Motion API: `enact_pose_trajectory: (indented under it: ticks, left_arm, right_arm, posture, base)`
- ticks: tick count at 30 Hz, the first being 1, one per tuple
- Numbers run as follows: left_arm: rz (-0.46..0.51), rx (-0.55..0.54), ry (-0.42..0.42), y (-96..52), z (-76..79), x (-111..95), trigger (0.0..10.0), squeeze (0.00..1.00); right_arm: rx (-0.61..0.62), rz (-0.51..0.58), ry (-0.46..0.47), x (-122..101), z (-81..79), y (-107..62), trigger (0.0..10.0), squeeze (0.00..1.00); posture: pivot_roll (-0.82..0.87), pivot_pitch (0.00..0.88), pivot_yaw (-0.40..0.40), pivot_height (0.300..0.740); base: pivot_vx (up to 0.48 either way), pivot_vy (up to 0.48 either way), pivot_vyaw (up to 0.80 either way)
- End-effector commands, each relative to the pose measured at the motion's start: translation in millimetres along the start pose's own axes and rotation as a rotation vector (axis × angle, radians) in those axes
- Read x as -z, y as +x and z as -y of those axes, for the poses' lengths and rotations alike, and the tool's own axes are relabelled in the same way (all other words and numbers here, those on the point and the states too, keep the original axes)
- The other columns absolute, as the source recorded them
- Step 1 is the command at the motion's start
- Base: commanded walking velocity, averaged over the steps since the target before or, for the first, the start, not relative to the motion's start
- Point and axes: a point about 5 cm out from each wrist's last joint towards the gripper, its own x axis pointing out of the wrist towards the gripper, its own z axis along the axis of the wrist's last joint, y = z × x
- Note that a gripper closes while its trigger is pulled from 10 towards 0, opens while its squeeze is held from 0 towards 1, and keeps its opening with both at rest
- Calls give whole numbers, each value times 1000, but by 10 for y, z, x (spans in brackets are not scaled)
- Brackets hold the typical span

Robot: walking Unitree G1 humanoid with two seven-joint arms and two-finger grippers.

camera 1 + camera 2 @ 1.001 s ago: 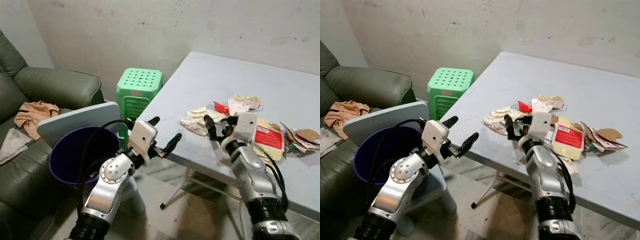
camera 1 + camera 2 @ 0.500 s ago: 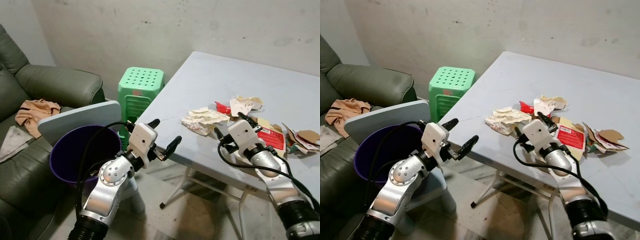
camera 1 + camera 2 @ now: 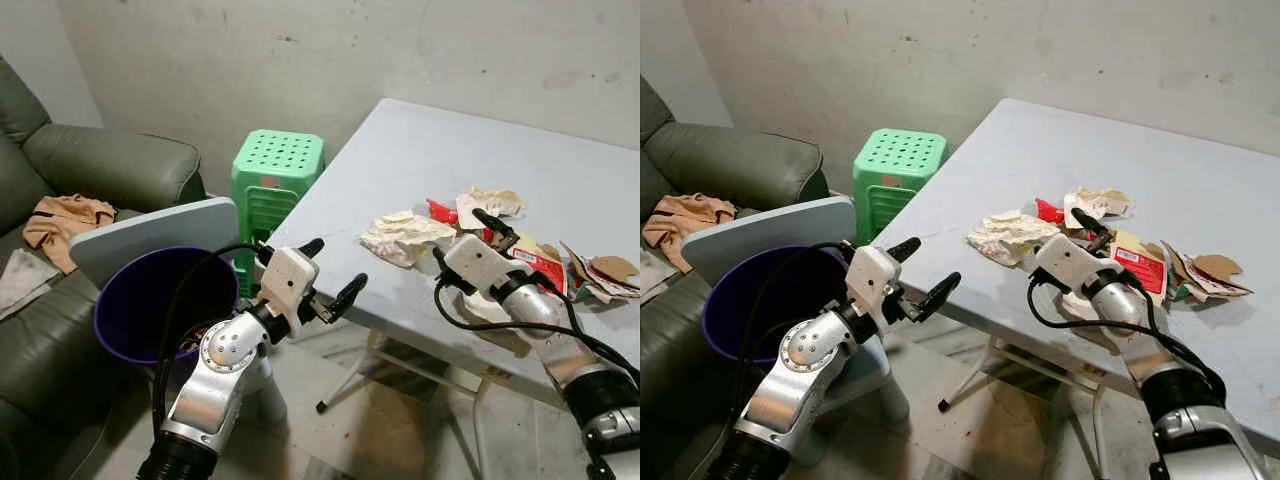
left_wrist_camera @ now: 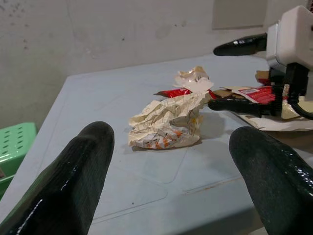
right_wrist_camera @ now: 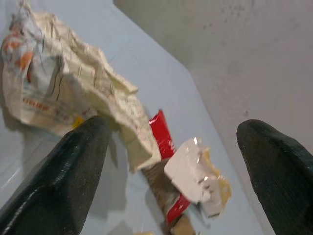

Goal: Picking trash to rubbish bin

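Right, the right gripper (image 3: 468, 240) hovers over the table (image 3: 420, 150) at frame centre-right, fingers spread wide, with the crumpled paper wrapper (image 3: 402, 236) just to its left, long axis running across the frame. The left gripper (image 3: 334, 270), also spread, hangs off the table edge, farther away, beside the purple rubbish bin (image 3: 150, 300) at lower left. The wrapper's orange print is unreadable.

One bin (image 3: 140, 300), one stool (image 3: 275, 170)
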Motion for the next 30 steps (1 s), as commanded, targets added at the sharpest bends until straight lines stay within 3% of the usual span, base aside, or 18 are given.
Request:
enact_pose_trajectory:
  ticks: [1,16,17,18,19,20,21,22,24,26,28,30]
  left_arm:
    - [2,4,18,7,17,-34,10000,0]
    - [1,-11,12,-20,18,-48,10000,0]
    - [1,-17,9,-23,19,-51,10000,0]
    - [1,-18,9,-24,19,-51,10000,0]
    - [2,-20,7,-23,20,-54,10000,0]
    - [2,-20,7,-23,20,-54,10000,0]
    - [3,-20,5,-20,22,-56,10000,0]
    - [5,-18,1,-18,30,-61,10000,0]
    - [5,-17,0,-17,33,-62,10000,0]
    - [9,4,-7,-6,92,-69,10000,0]
    - [11,26,-16,9,161,-68,10000,0]
    - [11,28,-15,12,170,-68,10000,0]
  right_arm:
    - [-15,9,-23,-20,3,28,10000,0]
    - [-77,-6,-87,-7,-48,115,10000,0]
    - [-73,-8,-92,-19,-50,138,8549,0]
    - [-71,-7,-95,-25,-51,145,8549,0]
    - [-65,-2,-101,-38,-48,156,4588,0]
    - [-65,-2,-101,-38,-48,156,4588,0]
    - [-61,-2,-103,-45,-44,165,3294,0]
    - [-53,-1,-103,-62,-35,182,4353,0]
    - [-52,-1,-103,-66,-32,188,4353,0]
    - [-46,4,-106,-97,-17,217,5216,0]
    - [-37,10,-114,-124,-8,239,3961,0]
    - [-38,10,-115,-125,-9,241,3961,0]
  posture:
    - [75,34,-53,715]
    - [92,59,-70,715]
    - [93,63,-70,715]
    - [93,63,-70,715]
    - [94,69,-73,715]
    - [94,69,-73,715]
    - [94,72,-73,715]
    - [95,73,-73,715]
    - [95,73,-73,715]
    - [96,79,-74,715]
    - [97,81,-73,715]
    - [97,81,-73,715]
  base:
    - [0,0,0]
    - [0,0,0]
    - [0,0,0]
    - [0,0,0]
    - [0,0,0]
    - [0,0,0]
    - [0,0,0]
    - [0,0,0]
    - [0,0,0]
    - [0,0,0]
    - [0,0,0]
    - [0,0,0]
